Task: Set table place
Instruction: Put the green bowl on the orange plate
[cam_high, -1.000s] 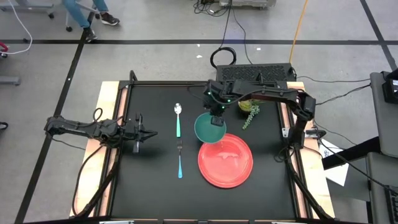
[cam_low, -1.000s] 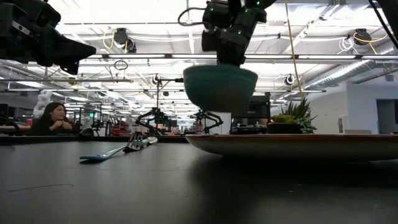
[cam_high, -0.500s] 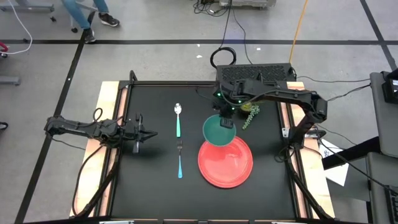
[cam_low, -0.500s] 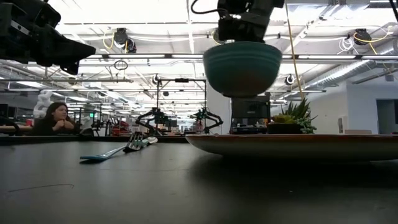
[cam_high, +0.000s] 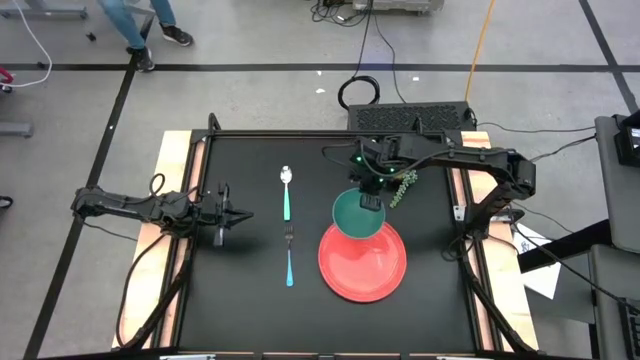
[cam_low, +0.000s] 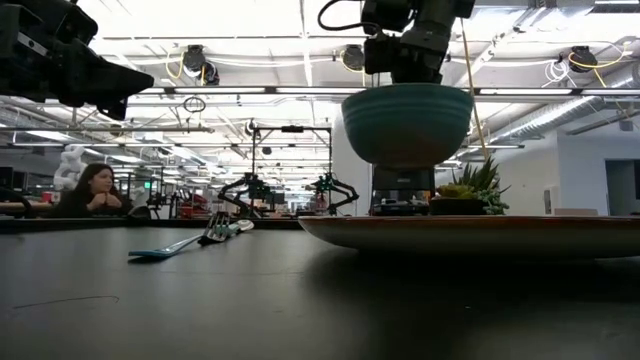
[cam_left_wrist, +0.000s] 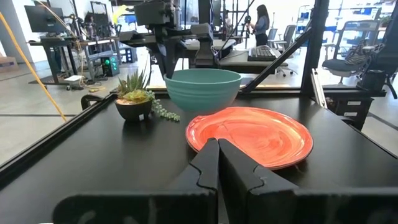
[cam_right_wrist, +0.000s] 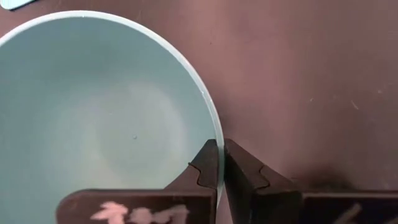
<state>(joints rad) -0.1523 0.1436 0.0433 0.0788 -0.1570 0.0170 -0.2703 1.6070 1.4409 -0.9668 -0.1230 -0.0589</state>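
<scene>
A teal bowl (cam_high: 358, 215) hangs in my right gripper (cam_high: 372, 201) above the far edge of the round red plate (cam_high: 363, 262), which lies flat on the black table (cam_high: 250, 290). In the low view the bowl (cam_low: 407, 122) is well above the plate (cam_low: 480, 230). A teal-handled spoon (cam_high: 286, 192) and fork (cam_high: 289, 256) lie in a line left of the plate. My left gripper (cam_high: 236, 213) is shut and empty, low over the table's left side; its fingers (cam_left_wrist: 217, 163) point at the plate. My right gripper pinches the bowl's rim (cam_right_wrist: 216, 138) on its far right side, one finger inside the bowl and one outside. The fingers come from above, pointing down. The bowl hangs upright and about level, lifted clear of the plate and the table.
A small green potted plant (cam_high: 401, 181) stands just right of the bowl, near the table's far right, close to my right gripper. A dark case (cam_high: 410, 118) sits beyond the far edge. A person (cam_low: 90, 190) sits in the room behind.
My right gripper has carried the bowl toward the table's right edge and a little nearer, from beside the plate's far left to above its far edge. The bowl rose, then came down slightly, and stays clear of the plate.
</scene>
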